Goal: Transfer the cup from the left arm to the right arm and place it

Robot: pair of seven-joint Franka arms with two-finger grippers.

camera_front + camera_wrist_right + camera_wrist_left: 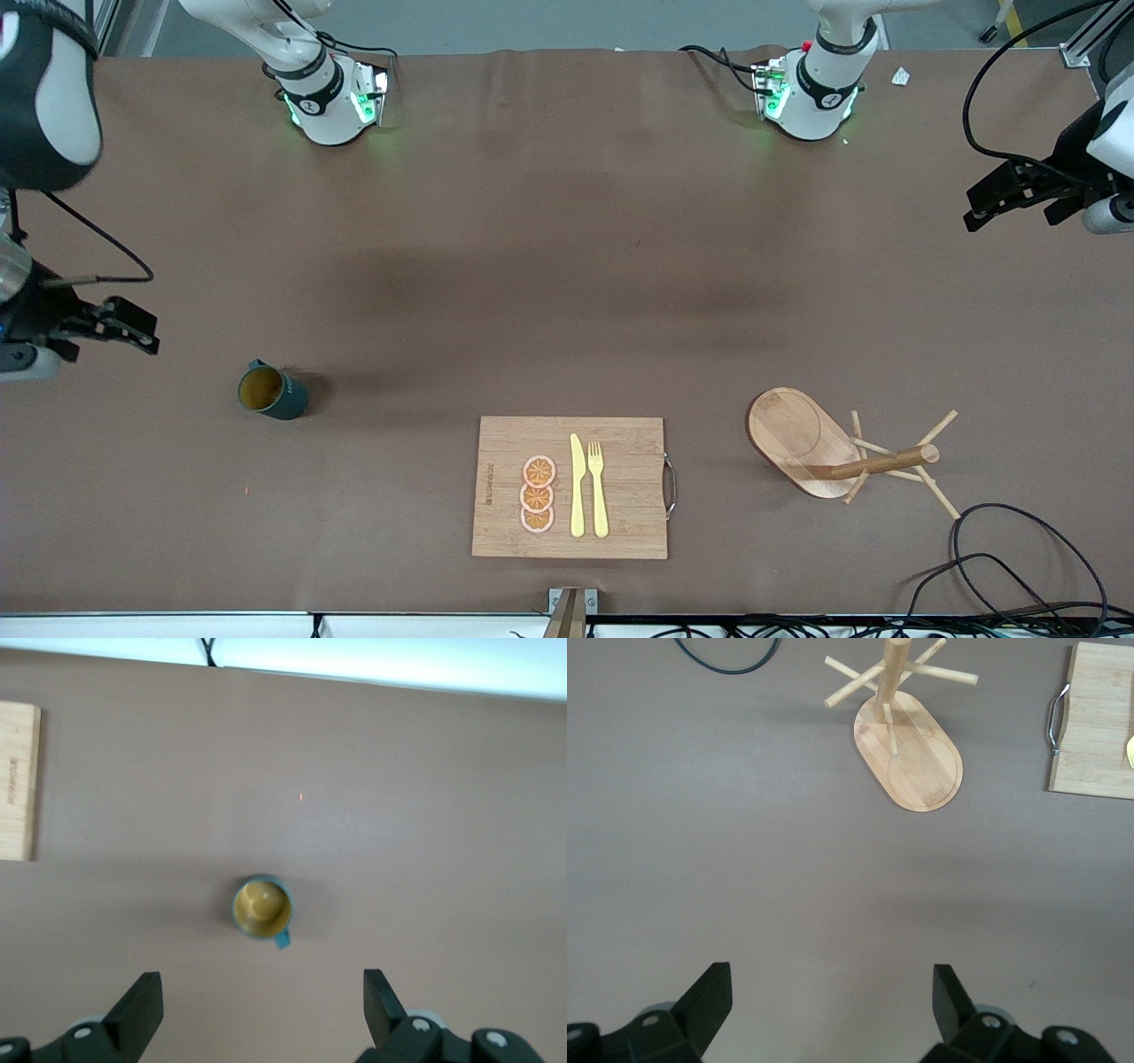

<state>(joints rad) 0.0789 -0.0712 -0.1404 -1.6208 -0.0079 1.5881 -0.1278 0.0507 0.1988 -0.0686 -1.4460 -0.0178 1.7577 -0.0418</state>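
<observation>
Cup [272, 393] stands upright on the table toward my right arm's end, well apart from the board [570, 487], with nothing gripping it. My right gripper [133, 330] hangs wide open and empty near the cup. My left gripper [997, 199], also open and empty, waits much farther off.

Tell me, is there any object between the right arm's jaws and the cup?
No. The cup stands alone on bare table, upright, with the open right gripper above it. The cutting board lies off toward the table's middle.
</observation>
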